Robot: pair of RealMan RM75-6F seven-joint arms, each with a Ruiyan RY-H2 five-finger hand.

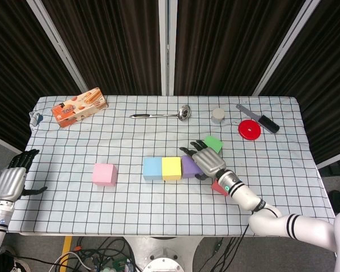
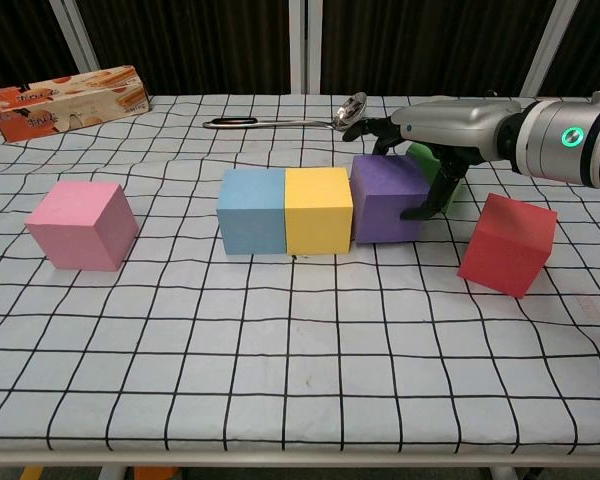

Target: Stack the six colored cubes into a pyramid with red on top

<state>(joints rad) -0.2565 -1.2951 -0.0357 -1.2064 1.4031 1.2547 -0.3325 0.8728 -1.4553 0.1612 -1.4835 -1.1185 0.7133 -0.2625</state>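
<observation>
Where right hand (image 2: 432,135) fingers (image 2: 420,207) curl: purple cube (image 2: 384,201), against yellow cube (image 2: 318,210).

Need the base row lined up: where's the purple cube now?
Chest view, centre-right: the purple cube sits against the yellow cube, under the right hand; the red cube stands apart, further right.
</observation>
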